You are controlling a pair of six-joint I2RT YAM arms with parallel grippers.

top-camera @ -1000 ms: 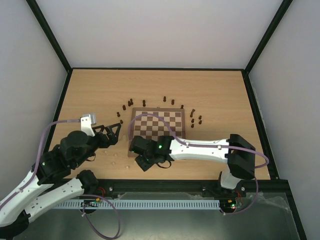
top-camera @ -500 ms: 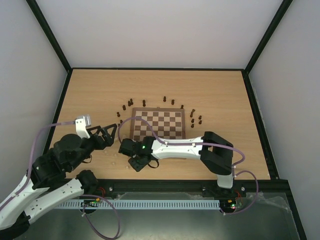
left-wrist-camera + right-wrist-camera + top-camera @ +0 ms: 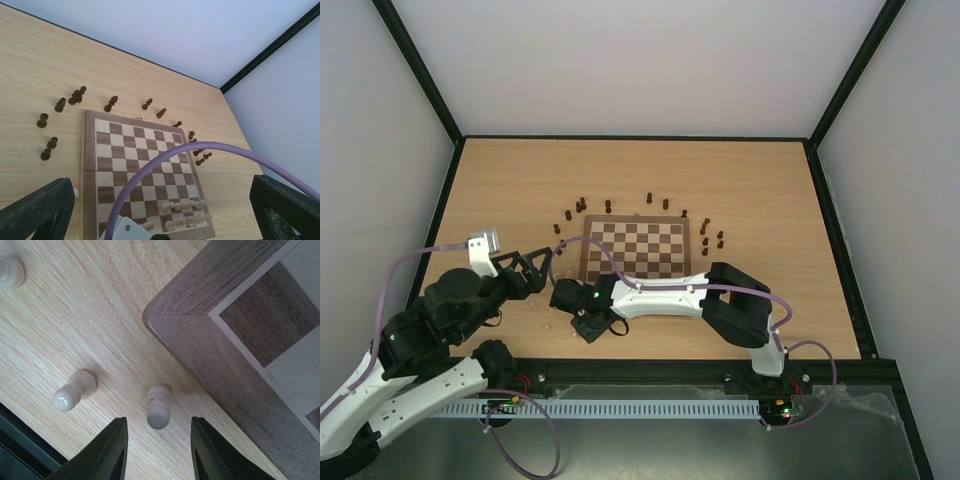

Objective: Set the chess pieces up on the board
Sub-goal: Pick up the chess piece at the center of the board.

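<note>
Just beside grainy wooden board (image 3: pixel 210 355) corner: round-headed cream pawn (image 3: pixel 159 409).

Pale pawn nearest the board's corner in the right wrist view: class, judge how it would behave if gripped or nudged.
The pawn looks like turned wood, probably light and stiff. Its rounded, glossy head may slip between the fingers unless gripped squarely. Narrow and apparently standing on the table, it would likely tip, then roll, if pushed.
</note>
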